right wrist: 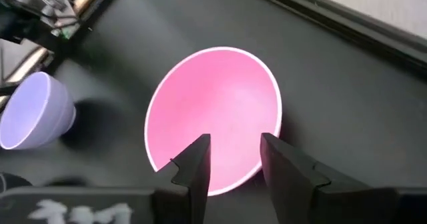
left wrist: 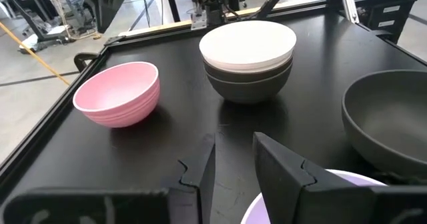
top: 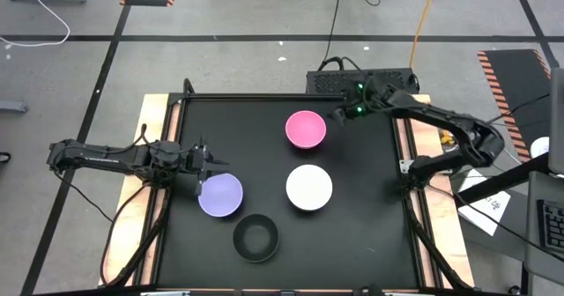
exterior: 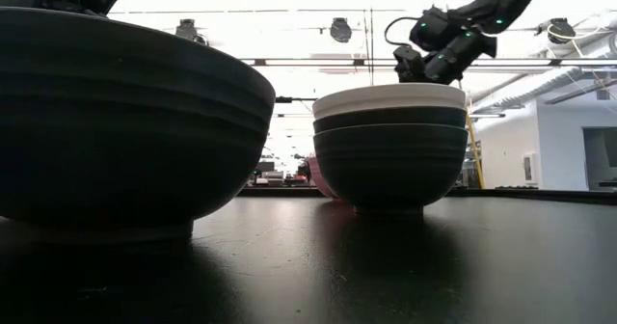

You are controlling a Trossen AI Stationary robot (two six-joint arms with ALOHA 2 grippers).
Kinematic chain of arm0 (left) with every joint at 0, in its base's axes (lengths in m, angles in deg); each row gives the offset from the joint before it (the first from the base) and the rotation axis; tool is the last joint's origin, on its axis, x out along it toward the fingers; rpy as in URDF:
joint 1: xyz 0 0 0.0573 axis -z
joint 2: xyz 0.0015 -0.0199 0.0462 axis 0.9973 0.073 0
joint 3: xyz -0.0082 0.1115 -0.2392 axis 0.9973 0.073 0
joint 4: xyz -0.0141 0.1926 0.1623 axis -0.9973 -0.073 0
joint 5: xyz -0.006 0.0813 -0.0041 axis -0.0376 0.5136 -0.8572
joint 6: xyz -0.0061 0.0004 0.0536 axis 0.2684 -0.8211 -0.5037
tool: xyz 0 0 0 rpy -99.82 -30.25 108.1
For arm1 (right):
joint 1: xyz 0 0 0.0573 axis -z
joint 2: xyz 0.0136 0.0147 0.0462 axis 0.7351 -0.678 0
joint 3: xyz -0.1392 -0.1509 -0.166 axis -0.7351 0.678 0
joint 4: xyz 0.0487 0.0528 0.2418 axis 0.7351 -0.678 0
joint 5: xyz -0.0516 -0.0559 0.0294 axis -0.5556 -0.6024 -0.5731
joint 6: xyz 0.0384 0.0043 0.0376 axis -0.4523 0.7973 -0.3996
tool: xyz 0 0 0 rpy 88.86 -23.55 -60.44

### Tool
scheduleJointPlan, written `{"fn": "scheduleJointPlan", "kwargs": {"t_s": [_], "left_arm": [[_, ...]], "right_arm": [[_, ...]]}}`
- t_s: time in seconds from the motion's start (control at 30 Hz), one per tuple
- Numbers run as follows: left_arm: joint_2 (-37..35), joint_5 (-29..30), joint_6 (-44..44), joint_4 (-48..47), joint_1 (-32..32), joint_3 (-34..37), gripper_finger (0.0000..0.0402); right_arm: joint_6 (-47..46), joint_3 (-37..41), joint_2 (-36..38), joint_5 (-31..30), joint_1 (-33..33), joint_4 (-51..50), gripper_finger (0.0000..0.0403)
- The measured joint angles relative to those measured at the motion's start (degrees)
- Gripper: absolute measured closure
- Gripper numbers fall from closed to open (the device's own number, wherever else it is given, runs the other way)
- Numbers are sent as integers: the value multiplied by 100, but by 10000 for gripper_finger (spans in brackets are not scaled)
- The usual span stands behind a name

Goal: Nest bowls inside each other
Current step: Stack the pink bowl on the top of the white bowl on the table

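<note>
**A:** What's the bowl layout? All smooth, round, plastic-looking?

**B:** Yep. White bowl (top: 309,188) sits nested on top of black ones (left wrist: 248,83) mid-table, pink bowl (top: 306,129) behind it, single black bowl (top: 256,238) at the front, lavender bowl (top: 220,195) to the left.

**A:** Arms?

**B:** Left gripper (top: 202,166) is stretched low, above the lavender rim, one finger over the bowl, jaws narrowly parted. Right gripper (right wrist: 230,159) hangs above the pink bowl's edge, fingers apart, holding nothing.
</note>
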Motion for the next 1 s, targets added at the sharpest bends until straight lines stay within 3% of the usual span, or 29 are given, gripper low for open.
{"fn": "scheduleJointPlan", "kwargs": {"t_s": [0.33, 1.0], "left_arm": [[0, -89, 4, -44, 0, 0, 295], [0, -93, 42, -62, 0, -2, 295]], "right_arm": [[267, -1115, -1174, -28, -5, -1282, 278], [683, -1698, -2094, -472, -115, -1890, 277]]}}
